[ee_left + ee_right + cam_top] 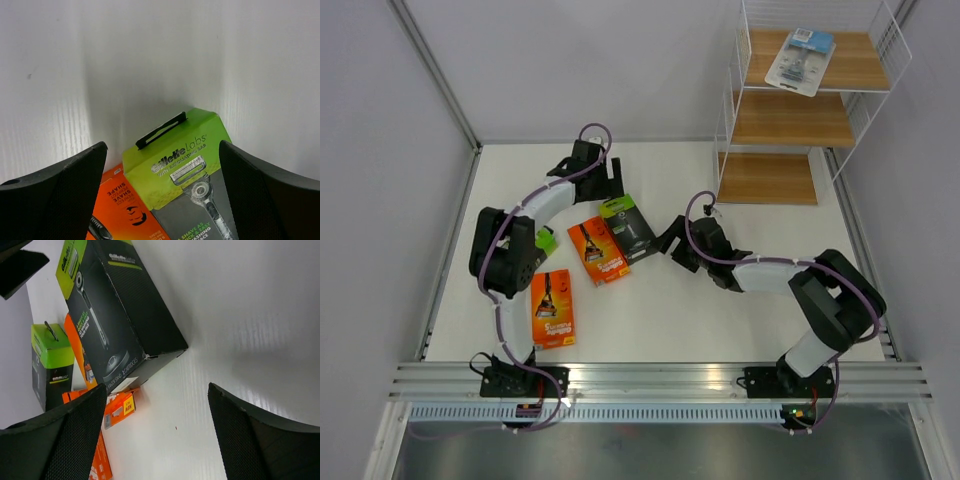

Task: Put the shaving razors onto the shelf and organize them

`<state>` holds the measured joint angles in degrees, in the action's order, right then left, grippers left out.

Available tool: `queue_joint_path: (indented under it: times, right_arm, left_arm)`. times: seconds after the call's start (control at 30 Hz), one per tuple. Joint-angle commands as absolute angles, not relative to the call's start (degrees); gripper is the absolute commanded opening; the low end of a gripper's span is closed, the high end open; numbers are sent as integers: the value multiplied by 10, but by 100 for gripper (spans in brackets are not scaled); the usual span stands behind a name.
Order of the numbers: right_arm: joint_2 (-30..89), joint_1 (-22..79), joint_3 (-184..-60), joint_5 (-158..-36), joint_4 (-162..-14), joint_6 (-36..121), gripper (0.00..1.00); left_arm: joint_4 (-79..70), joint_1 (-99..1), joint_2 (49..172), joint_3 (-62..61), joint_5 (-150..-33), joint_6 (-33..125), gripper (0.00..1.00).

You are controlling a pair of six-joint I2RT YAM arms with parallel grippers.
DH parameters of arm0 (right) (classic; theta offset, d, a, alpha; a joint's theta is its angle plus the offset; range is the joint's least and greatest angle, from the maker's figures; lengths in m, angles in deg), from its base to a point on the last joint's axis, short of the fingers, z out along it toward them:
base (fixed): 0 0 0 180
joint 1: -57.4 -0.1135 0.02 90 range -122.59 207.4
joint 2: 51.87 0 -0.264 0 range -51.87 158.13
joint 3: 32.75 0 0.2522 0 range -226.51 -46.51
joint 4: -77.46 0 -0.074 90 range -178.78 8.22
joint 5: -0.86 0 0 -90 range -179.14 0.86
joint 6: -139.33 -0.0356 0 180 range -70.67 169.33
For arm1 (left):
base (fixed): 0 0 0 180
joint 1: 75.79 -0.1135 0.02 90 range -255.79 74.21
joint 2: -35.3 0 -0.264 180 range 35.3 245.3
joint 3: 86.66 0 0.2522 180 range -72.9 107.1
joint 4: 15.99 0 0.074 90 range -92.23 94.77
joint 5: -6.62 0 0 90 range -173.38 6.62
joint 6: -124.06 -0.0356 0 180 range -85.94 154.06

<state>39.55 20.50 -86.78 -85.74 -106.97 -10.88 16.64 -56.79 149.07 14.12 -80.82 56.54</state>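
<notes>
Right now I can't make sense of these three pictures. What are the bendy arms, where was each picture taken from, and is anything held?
Those are two robot arms bolted at the table's near edge, each ending in a two-finger pincer, a gripper. The wide picture comes from a camera fixed above and behind them. The other two come from cameras on the wrists; the dark shapes at the bottom are each gripper's own fingers. On the table lie two orange razor cards, a black box with a lime-green end, and a second such box partly hidden by the left arm. A blister pack lies on the wire shelf's top board. The left gripper hovers over the black box, the right gripper faces it. Both are open, holding nothing.
</notes>
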Motion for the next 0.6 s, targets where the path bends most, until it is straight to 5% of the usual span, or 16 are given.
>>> queue_joint_path:
  times: [0.0, 0.2, 0.37, 0.57]
  right_arm:
    - [430, 204, -892, -904, -1128, -139, 87]
    - [445, 201, -924, -875, -1079, -111, 81]
    - [443, 201, -927, -867, -1073, -104, 80]
    - [424, 207, -922, -839, -1003, -95, 80]
  left_arm:
    - [131, -570, 1513, 167, -900, 482, 96]
    - [139, -569, 1543, 158, -936, 520, 91]
    - [105, -558, 1532, 110, -1032, 617, 78]
    - [66, -493, 1448, 8, -994, 676, 75]
